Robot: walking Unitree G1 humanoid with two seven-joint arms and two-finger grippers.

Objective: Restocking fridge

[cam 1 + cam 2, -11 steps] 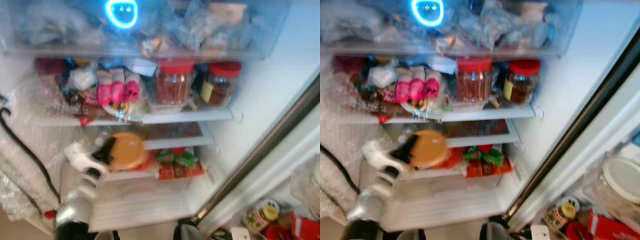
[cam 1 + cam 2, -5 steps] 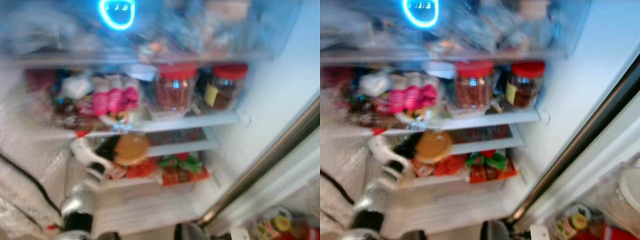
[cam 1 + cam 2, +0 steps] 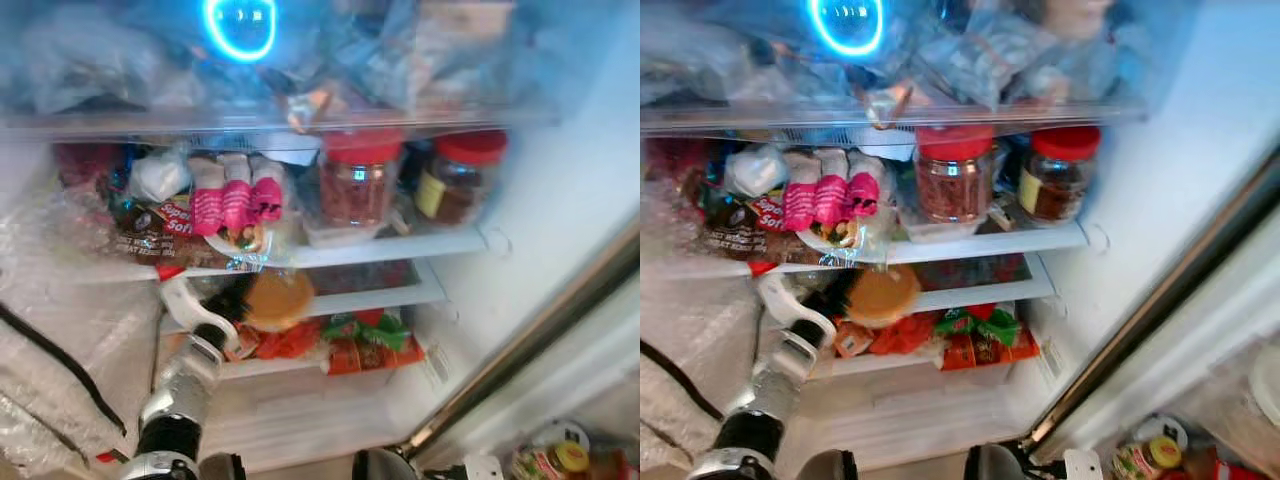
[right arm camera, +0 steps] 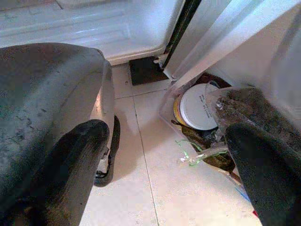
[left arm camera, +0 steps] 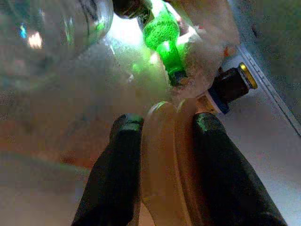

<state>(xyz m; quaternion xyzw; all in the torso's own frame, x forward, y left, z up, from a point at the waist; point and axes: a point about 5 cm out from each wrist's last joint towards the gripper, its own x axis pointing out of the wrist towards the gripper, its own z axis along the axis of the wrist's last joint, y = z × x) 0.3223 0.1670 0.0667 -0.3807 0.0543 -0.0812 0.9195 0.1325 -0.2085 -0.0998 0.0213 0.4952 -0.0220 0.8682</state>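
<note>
Pale floor tiles (image 4: 155, 169) beside the door; a white-lidded tub (image 4: 200, 107) among clutter; black cable (image 3: 60, 360) over bubble wrap (image 3: 60, 300).

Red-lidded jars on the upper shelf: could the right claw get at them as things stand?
Probably not at once. The right claw hangs open low over the floor by the door, while the red-lidded jars stand high on the shelf; nothing blocks them, though.

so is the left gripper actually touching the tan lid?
Touching. In the left wrist view both black fingers press against the tan lid held edge-on between them.
</note>
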